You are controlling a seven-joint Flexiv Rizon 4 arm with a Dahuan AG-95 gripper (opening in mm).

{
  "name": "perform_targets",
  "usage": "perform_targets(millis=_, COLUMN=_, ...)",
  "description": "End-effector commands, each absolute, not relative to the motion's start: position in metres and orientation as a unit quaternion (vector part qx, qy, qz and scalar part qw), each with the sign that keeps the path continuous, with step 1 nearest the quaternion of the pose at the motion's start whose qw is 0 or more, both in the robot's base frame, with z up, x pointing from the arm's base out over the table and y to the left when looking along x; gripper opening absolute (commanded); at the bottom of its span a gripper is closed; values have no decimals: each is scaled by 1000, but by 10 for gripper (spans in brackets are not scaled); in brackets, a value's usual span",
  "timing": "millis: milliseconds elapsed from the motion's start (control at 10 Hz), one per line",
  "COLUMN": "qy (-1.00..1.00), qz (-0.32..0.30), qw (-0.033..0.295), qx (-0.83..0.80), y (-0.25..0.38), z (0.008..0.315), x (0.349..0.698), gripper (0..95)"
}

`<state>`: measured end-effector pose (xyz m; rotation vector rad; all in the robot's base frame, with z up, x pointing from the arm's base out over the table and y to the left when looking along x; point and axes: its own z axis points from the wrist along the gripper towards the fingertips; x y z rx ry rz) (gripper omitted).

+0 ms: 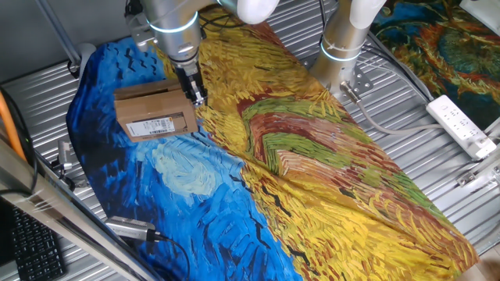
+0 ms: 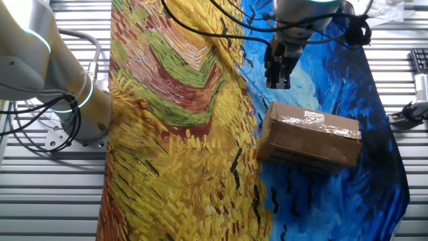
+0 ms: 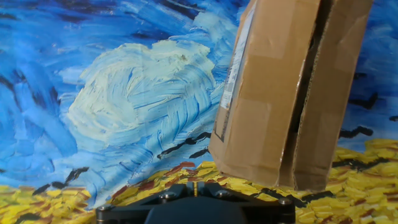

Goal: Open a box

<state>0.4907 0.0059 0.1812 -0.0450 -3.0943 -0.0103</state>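
A: Starting at the left of one fixed view — what lies there?

B: A small brown corrugated cardboard box [image 1: 155,112], closed, with a white barcode label [image 1: 151,126] on its near side. It rests on the blue, swirled part of a painted cloth [image 1: 312,172] that covers the ribbed metal surface [image 1: 39,94].

A: And just to its right?

B: The dark two-finger end effector [image 1: 194,92], hanging from the silver arm [image 1: 173,27], tips down at the box's right edge — whether it touches, I cannot tell.

A: Is it spread or pinched?

B: The fingers look close together and hold nothing, but I cannot tell for certain. From the hand view the box [image 3: 289,93] fills the right side, a seam running between its top flaps.

A: Farther right?

B: A white power strip [image 1: 462,125] at the surface's edge.
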Motion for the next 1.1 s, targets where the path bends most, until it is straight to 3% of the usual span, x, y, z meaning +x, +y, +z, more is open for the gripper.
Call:
perform_targets(millis=100, qy=-1000, qz=-3, qw=22, qx=-17, y=7, z=181, x=492, gripper=0)
perform_targets(millis=1100, qy=-999, qz=-2, qw=17, qx=-31, y=11, z=193, x=497, gripper=0)
